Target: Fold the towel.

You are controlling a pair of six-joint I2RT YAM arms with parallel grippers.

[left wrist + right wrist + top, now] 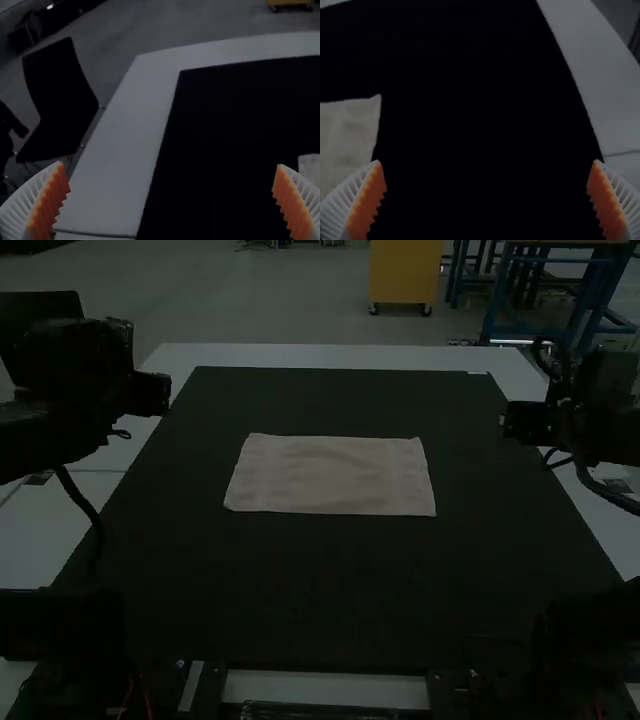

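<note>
The pale towel (pixel 332 476) lies flat in a wide rectangle near the middle of the dark mat; whether it is folded I cannot tell. In the high view my left gripper (pixel 150 395) is held off to the towel's left, and my right gripper (pixel 522 422) off to its right, both apart from it. In the left wrist view, the left gripper (pixel 171 192) stands wide open, with a bit of the towel (pixel 311 167) beyond one finger. The right wrist view has the right gripper (pixel 486 190) wide open too, and a corner of the towel (pixel 347 135).
The dark mat (pixel 330 580) covers most of the white table (pixel 330 355), whose border runs around it. A black chair (pixel 60 95) stands beside the table on the left arm's side.
</note>
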